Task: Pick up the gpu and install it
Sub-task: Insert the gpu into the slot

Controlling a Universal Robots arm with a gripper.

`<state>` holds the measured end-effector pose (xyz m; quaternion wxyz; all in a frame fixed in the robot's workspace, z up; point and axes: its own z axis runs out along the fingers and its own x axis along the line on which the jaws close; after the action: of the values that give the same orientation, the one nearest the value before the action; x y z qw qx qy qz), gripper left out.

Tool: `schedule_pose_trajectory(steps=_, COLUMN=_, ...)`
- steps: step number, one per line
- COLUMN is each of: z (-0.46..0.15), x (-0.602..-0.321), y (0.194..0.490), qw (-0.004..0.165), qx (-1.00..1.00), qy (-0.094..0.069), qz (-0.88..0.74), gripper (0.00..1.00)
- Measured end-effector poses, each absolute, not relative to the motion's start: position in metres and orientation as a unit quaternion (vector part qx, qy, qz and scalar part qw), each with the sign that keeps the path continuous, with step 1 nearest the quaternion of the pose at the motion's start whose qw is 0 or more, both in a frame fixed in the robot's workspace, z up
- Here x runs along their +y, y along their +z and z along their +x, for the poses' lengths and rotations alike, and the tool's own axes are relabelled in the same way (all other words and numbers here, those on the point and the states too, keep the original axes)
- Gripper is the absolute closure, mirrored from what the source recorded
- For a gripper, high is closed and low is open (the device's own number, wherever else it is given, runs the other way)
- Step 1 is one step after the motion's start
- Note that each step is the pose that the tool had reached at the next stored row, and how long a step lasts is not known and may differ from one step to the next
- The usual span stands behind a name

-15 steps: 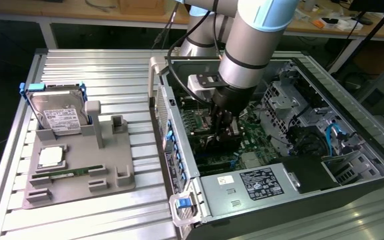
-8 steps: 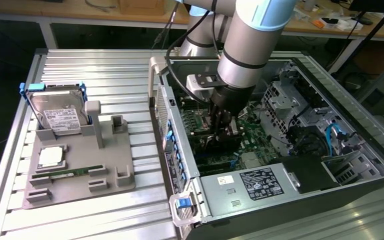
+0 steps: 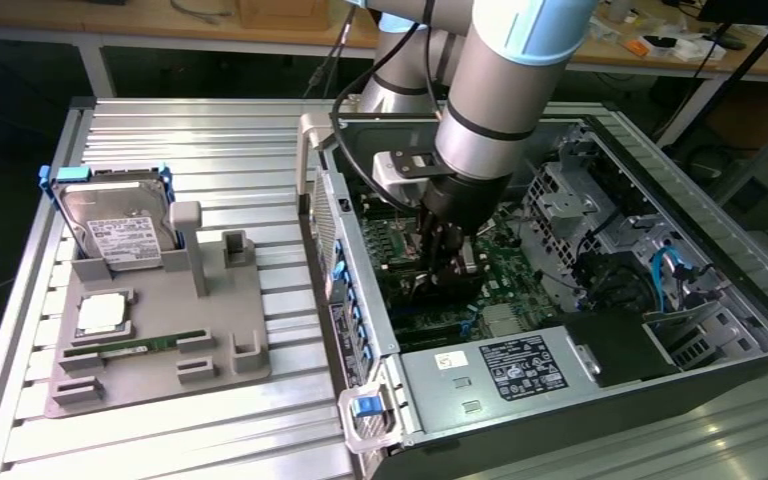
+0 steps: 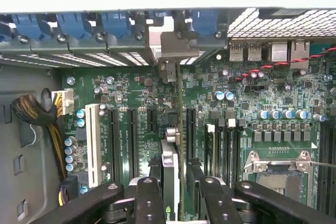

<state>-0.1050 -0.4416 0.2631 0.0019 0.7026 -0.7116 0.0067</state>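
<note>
In the wrist view the gpu point(image 4: 168, 166) is seen edge-on, standing upright over the green motherboard point(image 4: 131, 93). It sits between two black expansion slots point(image 4: 113, 140). Its silver end bracket point(image 4: 169, 43) reaches the case's rear slot openings under the blue latches. My gripper point(image 4: 176, 203) is part open around the card, one black finger point(image 4: 149, 198) on each side. In the exterior view my gripper point(image 3: 444, 268) reaches straight down into the open computer case point(image 3: 357, 300), low over the motherboard.
A grey fixture tray point(image 3: 224, 350) at the exterior view's left holds a silver hard drive point(image 3: 117, 228), a square chip point(image 3: 101, 315) and a memory stick point(image 3: 131, 347). Inside the case are a power supply point(image 3: 518, 368), a drive cage point(image 3: 564, 200), a cable bundle point(image 4: 37, 114) and the processor socket point(image 4: 278, 174).
</note>
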Motion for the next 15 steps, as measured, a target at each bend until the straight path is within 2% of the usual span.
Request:
schedule_pose_trajectory(steps=5, z=-0.1050, x=-0.4416, y=0.2631, qw=0.002, qx=-0.712, qy=0.007, qz=0.703, gripper=0.66)
schedule_pose_trajectory(steps=9, z=-0.1054, x=-0.4417, y=0.2634, qw=0.002, qx=-0.712, qy=0.007, qz=0.703, gripper=0.42)
schedule_pose_trajectory(steps=10, z=-0.1054, x=-0.4417, y=0.2641, qw=0.002, qx=-0.712, qy=0.007, qz=0.703, gripper=0.42)
schedule_pose_trajectory(steps=12, z=-0.1054, x=-0.4416, y=0.2661, qw=0.002, qx=-0.712, qy=0.007, qz=0.703, gripper=0.30)
schedule_pose_trajectory(steps=13, z=-0.1055, x=-0.4416, y=0.2676, qw=0.002, qx=-0.712, qy=0.007, qz=0.703, gripper=0.30)
schedule_pose_trajectory(steps=14, z=-0.1055, x=-0.4413, y=0.2691, qw=0.002, qx=-0.712, qy=0.007, qz=0.703, gripper=0.24)
schedule_pose_trajectory(steps=15, z=-0.1055, x=-0.4404, y=0.2724, qw=0.002, qx=-0.712, qy=0.008, qz=0.703, gripper=0.24)
